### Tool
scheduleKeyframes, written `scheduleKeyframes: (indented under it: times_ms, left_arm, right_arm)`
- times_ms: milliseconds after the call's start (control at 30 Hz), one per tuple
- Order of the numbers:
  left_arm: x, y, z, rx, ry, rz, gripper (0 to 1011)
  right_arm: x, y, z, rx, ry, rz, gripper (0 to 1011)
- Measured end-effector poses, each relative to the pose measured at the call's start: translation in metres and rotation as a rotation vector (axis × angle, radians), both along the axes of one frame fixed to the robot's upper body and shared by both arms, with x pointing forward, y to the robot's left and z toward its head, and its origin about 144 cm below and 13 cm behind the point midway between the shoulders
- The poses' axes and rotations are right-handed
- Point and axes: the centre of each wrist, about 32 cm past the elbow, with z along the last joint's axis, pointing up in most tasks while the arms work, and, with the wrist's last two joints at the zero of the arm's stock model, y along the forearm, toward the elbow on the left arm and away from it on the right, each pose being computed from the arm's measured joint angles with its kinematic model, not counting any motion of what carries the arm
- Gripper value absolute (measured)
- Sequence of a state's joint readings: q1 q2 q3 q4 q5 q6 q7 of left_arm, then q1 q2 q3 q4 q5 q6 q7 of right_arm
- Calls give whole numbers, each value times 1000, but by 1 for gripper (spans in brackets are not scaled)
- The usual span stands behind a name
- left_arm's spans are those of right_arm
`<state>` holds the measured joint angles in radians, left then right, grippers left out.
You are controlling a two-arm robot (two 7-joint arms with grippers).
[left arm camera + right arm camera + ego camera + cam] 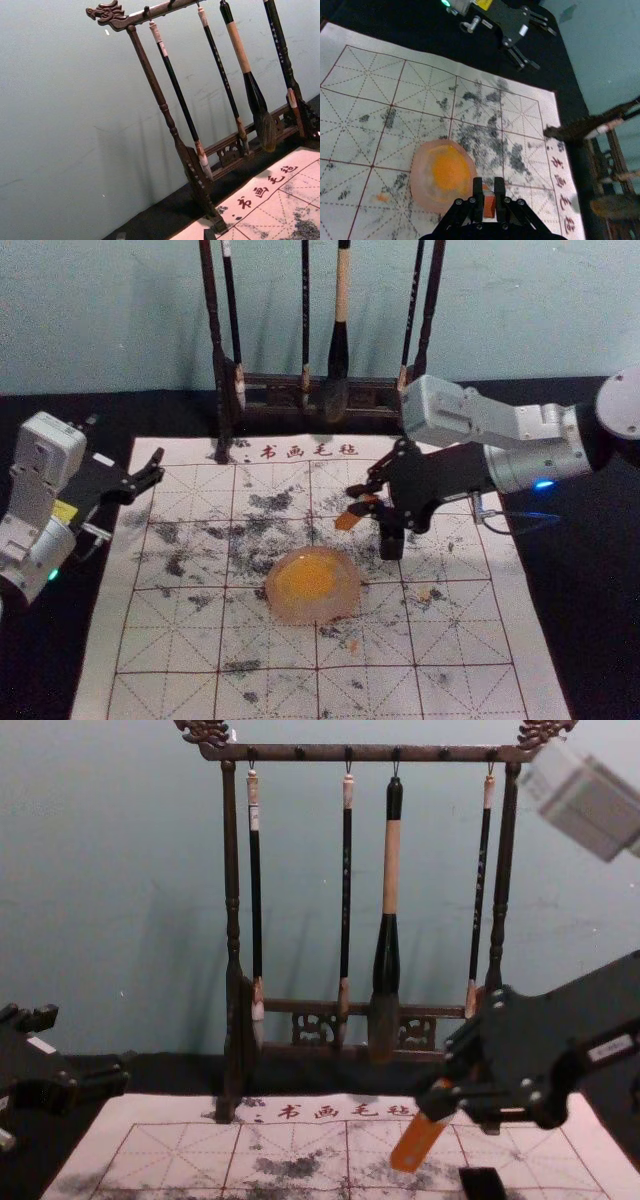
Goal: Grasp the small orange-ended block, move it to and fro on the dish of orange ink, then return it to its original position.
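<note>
Block [346,521], pinched aslant between the narrowed fingers of the right gripper [360,502] above the mat [480,650] near the ink dish [350,602], might twist loose if its low end snags the rim, while the left gripper [158,465] hangs wide-fingered.

Head looks down, chest level; left wrist faces rack [161,104]; right closer over mat [350,145]; all share both.
</note>
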<state>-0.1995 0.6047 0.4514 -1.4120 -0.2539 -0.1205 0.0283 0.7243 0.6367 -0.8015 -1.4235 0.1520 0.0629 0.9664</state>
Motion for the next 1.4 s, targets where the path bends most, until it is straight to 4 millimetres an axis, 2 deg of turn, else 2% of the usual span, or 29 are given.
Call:
scheduleKeyframes:
  times_ms: [267,467,1400]
  left_arm:
    - [0,0,0,0,0,0,1002]
    - [0,0,0,0,0,0,1001]
    - [0,0,0,0,0,0,1001]
  right_arm:
    - [6,21,-7,-16,7,55,135]
    - [7,29,-15,-21,28,76,136]
    - [13,41,-32,-44,62,110,136]
